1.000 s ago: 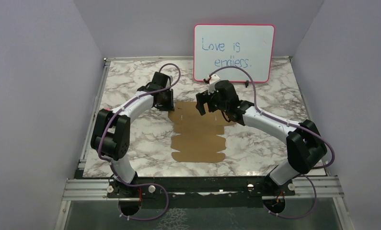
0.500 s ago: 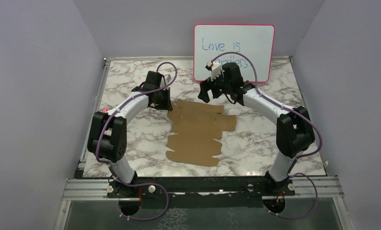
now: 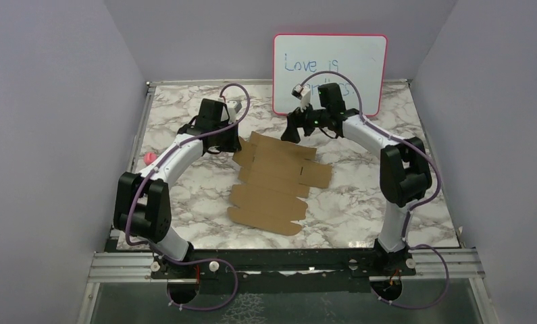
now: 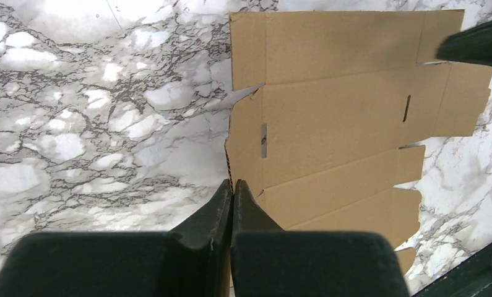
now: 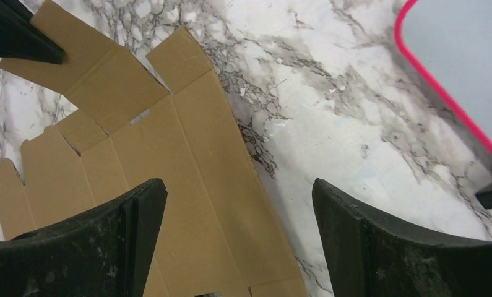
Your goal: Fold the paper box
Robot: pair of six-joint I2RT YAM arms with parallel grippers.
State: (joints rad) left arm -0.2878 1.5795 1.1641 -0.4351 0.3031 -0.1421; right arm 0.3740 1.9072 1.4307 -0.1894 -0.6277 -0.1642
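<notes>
The paper box [image 3: 279, 182] is a flat brown die-cut cardboard sheet with flaps and creases, lying askew on the marble table [image 3: 184, 182]. My left gripper [image 3: 235, 144] is shut on the sheet's far left edge. In the left wrist view the corrugated edge of the paper box [image 4: 342, 111] runs in between the closed tips of the left gripper [image 4: 232, 184]. My right gripper [image 3: 294, 132] hangs open over the sheet's far right edge. In the right wrist view the right gripper [image 5: 238, 183] straddles the border of the paper box [image 5: 187, 185] with nothing between its fingers.
A pink-framed whiteboard [image 3: 329, 74] with blue writing leans on the back wall, close behind the right gripper; its frame [image 5: 444, 105] shows in the right wrist view. A small pink object [image 3: 148, 157] lies at the table's left edge. Grey walls close in both sides.
The left gripper closed on the sheet's edge and lifted it, turning the sheet. The right arm moved back toward the whiteboard and stayed open.
</notes>
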